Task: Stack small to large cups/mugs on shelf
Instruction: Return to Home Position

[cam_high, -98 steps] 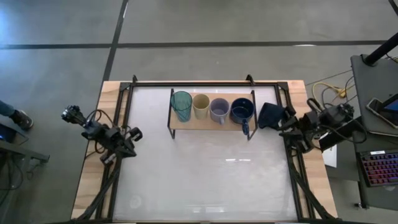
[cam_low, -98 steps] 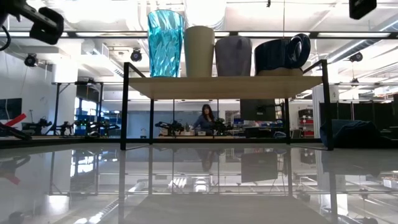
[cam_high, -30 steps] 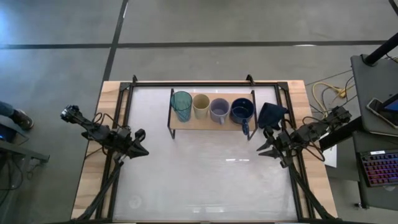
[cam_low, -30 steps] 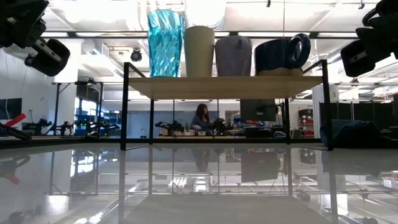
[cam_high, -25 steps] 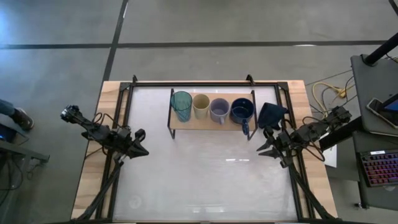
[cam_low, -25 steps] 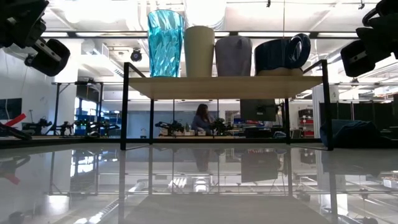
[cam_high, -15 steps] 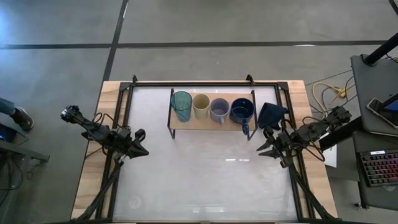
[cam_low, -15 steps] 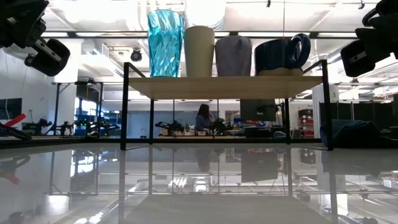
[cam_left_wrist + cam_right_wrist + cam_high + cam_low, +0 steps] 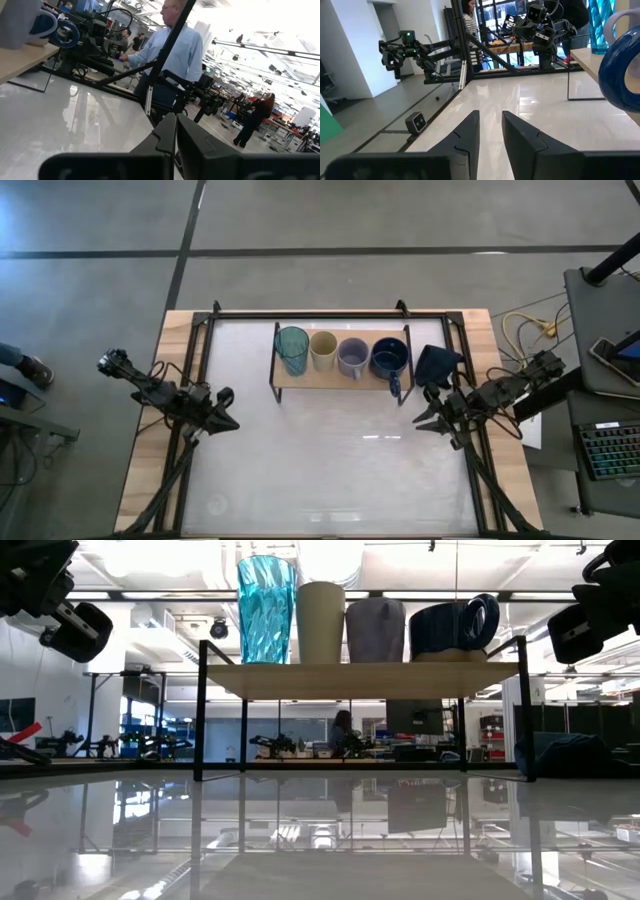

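The homing step is closing out; judging by the row, no grasp is needed next. The left pincer (image 9: pixel 231 423) is sitting clenched, the right pincer (image 9: pixel 418 420) slightly released, both empty. Between them, farther back, the shelf (image 9: pixel 330 381) is carrying teal tumbler (image 9: pixel 291 348), cream cup (image 9: pixel 322 348), grey-lavender cup (image 9: pixel 352 356), dark blue mug (image 9: pixel 389 358), each looking empty.

I'm looking at all four cups standing upright in one row on the shelf (image 9: pixel 335 383), a low light wooden board on a thin black frame, sitting toward the far side of the table (image 9: pixel 320 470). The teal see-through tumbler (image 9: pixel 292 348) is towering at the left end. The cream cup (image 9: pixel 322 350) is sitting just beside it, then the grey-lavender cup (image 9: pixel 352 357). The dark blue mug (image 9: pixel 389 359) is closing the row on the right, its handle poking past the board's near edge.
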Available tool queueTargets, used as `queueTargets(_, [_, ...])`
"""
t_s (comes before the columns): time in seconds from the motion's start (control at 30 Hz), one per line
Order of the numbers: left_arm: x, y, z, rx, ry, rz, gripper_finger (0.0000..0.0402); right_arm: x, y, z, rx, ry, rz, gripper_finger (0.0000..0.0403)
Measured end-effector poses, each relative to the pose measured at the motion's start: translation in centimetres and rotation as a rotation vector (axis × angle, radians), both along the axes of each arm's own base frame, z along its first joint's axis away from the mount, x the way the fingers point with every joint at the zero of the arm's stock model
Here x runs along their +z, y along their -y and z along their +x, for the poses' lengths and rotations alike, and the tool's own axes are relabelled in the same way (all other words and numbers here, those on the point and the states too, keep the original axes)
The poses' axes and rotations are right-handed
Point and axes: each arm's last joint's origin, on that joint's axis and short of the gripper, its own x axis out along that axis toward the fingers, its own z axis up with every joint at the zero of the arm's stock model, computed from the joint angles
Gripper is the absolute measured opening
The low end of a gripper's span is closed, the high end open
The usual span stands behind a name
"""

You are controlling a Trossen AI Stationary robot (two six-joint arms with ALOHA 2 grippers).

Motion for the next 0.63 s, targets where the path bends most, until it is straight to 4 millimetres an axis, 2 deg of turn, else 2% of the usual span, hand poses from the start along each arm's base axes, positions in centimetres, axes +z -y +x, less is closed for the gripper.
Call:
queueTargets(0.3, [0.0,0.0,0.0,0.0,0.0,0.0,0.0,0.0,0.0,0.0,0.0,0.0,0.0,0.0084])
queueTargets(0.63, [0.0,0.0,0.0,0.0,0.0,0.0,0.0,0.0,0.0,0.0,0.0,0.0,0.0,0.0073])
